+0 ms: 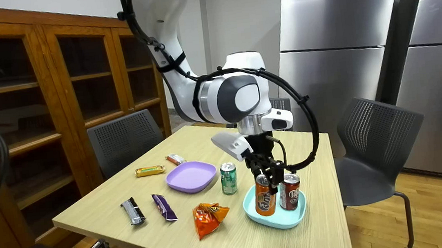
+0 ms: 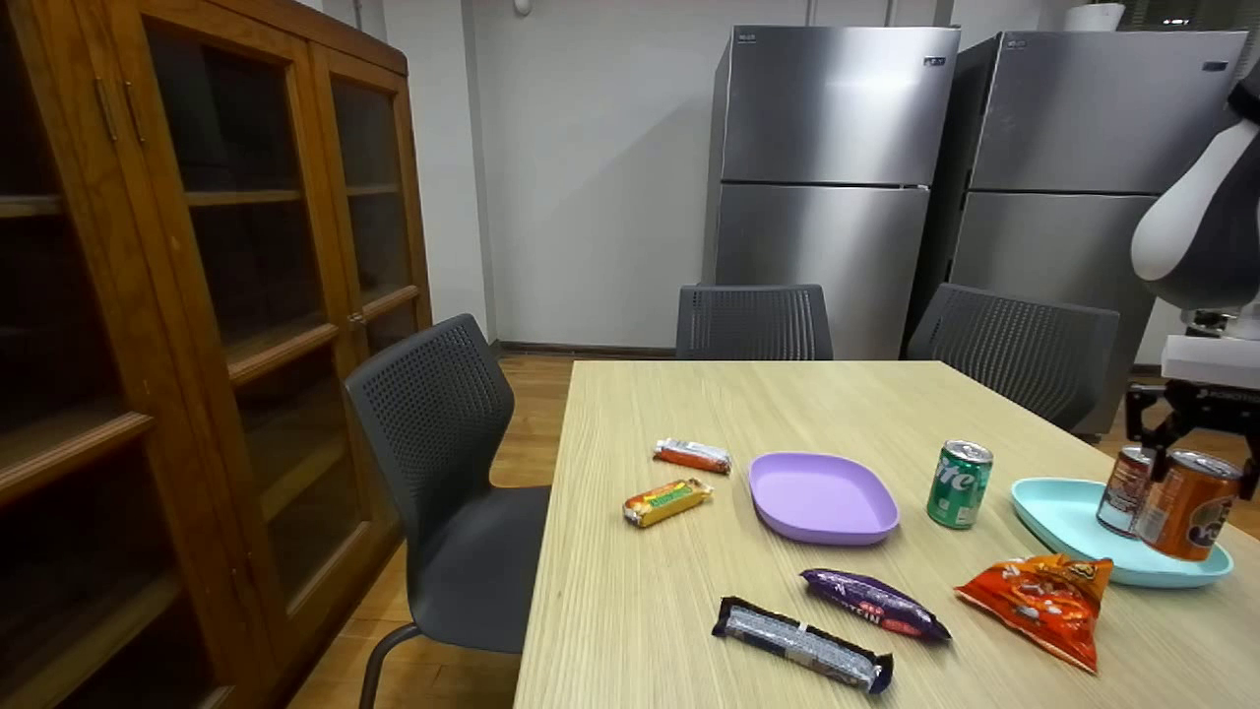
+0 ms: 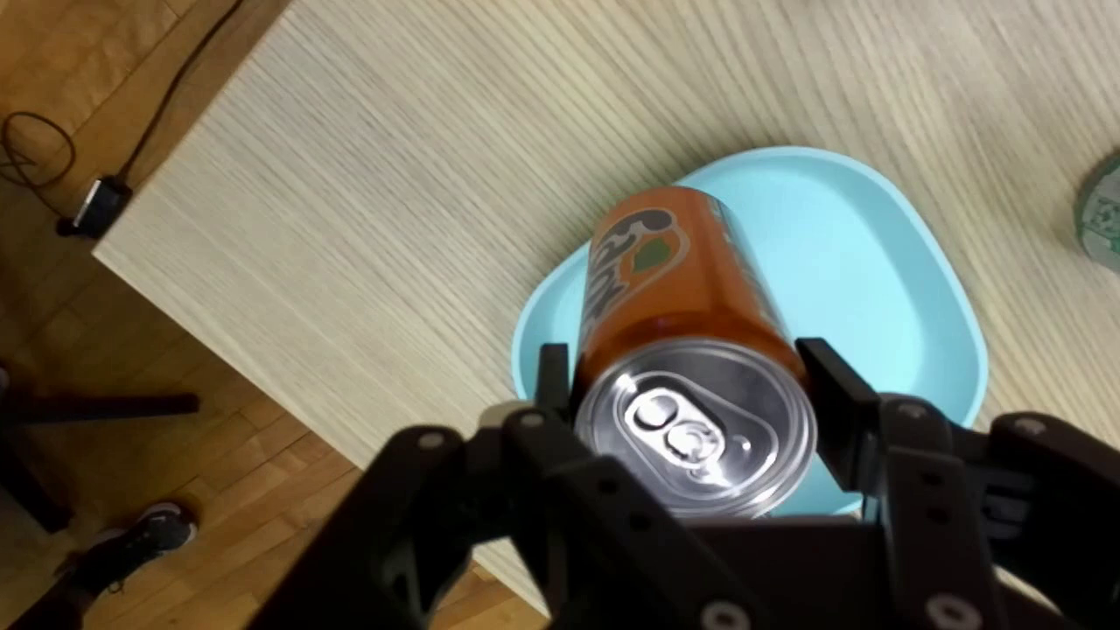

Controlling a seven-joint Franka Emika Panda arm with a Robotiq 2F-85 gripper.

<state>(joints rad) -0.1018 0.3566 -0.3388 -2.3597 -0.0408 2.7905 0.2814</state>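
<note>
An orange Fanta can (image 3: 674,280) stands between the black fingers of my gripper (image 3: 687,367), with a pad against each side below its silver lid. In both exterior views my gripper (image 1: 267,181) reaches down around the top of this can (image 2: 1191,512). The can is over the light blue plate (image 1: 282,221); whether its base touches the plate I cannot tell. Close beside it on the plate is a dark red Dr Pepper can (image 1: 290,192), partly covered by the Fanta can in an exterior view (image 2: 1124,492) and hidden in the wrist view.
A green Sprite can (image 1: 228,178) and a purple plate (image 1: 191,177) share the table with an orange chip bag (image 2: 1043,601). Several wrapped bars lie around, including a purple one (image 2: 876,603) and a yellow one (image 2: 666,502). Grey chairs (image 1: 376,153) surround the table.
</note>
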